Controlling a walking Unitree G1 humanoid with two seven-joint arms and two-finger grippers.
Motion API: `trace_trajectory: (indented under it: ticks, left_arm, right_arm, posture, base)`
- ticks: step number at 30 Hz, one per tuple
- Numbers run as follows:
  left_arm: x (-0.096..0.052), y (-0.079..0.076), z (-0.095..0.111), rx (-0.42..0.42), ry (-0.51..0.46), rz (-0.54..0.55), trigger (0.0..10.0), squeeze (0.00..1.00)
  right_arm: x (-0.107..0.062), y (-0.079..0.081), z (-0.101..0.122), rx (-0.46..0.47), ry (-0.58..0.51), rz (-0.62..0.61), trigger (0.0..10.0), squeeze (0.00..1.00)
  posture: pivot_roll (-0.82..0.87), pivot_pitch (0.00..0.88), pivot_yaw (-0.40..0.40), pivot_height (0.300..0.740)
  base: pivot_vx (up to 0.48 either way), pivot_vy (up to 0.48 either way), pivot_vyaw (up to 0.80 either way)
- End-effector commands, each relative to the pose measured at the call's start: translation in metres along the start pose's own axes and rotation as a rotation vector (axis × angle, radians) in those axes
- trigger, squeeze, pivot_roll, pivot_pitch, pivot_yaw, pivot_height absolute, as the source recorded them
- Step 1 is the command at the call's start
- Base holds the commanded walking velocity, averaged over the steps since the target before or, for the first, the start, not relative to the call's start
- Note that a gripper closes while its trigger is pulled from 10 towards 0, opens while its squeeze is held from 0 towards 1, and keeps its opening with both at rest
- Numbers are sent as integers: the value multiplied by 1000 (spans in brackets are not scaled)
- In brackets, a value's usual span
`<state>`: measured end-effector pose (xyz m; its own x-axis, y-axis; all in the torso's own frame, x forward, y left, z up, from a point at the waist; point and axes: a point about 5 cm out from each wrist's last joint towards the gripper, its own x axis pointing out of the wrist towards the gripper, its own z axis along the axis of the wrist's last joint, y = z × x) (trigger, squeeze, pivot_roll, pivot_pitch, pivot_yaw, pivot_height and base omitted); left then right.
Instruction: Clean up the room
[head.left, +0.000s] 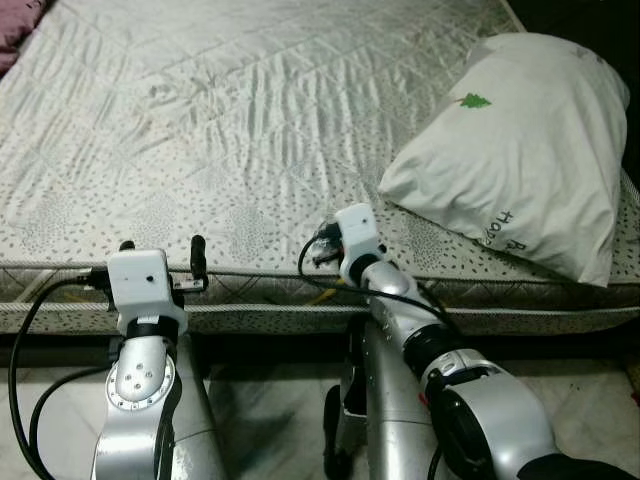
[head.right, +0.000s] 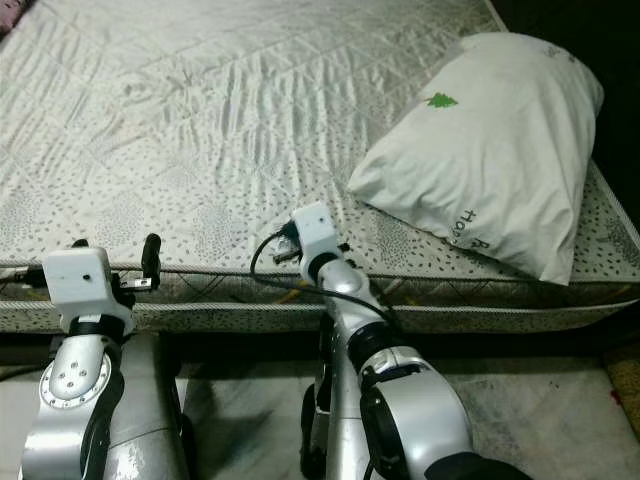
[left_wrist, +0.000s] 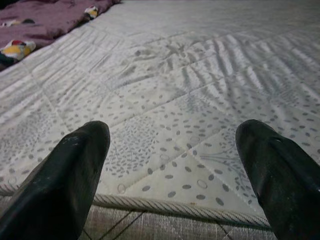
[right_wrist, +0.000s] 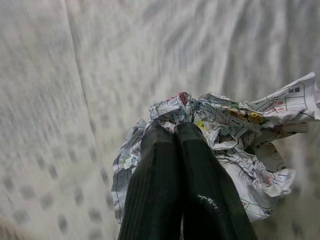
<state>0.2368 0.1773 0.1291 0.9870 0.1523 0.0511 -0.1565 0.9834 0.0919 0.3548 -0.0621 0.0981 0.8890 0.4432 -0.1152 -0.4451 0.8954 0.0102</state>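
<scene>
Bare quilted mattress (head.left: 250, 130), white pillow (head.left: 520, 150) w/ green tree print at right edge. Left pincer (head.left: 160, 262) at mattress front edge, fingers apart. Right arm (head.left: 400, 320) reaches onto mattress nr pillow.

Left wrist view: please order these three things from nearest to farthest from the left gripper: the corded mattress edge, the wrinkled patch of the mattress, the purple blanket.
From the left gripper, whose fingers are open:
1. Corded mattress edge, just below the fingertips.
2. Wrinkled patch, further up the mattress.
3. Purple blanket, at the far corner.
</scene>
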Motion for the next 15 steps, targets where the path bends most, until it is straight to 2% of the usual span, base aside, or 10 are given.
trace_trajectory:
  ticks: [1, 5, 6, 13, 14, 15]
  left_arm:
    - [1, -1, -1, -4, -2, -9, 10000, 0]
    - [4, -1, -2, -2, -6, -19, 10000, 0]
    - [4, -1, -2, -2, -6, -19, 10000, 0]
    - [10, -1, -2, -16, -20, -21, 10000, 0]
    - [10, -1, -2, -17, -18, -19, 10000, 0]
    - [11, -1, -2, -21, -15, -18, 10000, 0]
  right_arm:
    - [-3, -5, 6, 34, -51, -9, 0, 0]
    - [-13, -12, 15, 94, -151, -25, 0, 0]
    - [-13, -12, 15, 94, -151, -25, 0, 0]
    - [-42, -19, 14, 139, -216, -76, 0, 0]
    - [-46, -21, 11, 134, -211, -87, 2549, 0]
    - [-56, -23, 7, 133, -203, -104, 10000, 0]
  posture:
    - [64, 58, -94, 500]
    - [52, 38, -79, 500]
    - [52, 38, -79, 500]
    - [25, 13, -34, 500]
    - [23, 10, -31, 500]
    - [16, 12, -18, 500]
  base:
    - [0, 0, 0]
    - [0, 0, 0]
    - [0, 0, 0]
    - [0, 0, 0]
    - [0, 0, 0]
    - [0, 0, 0]
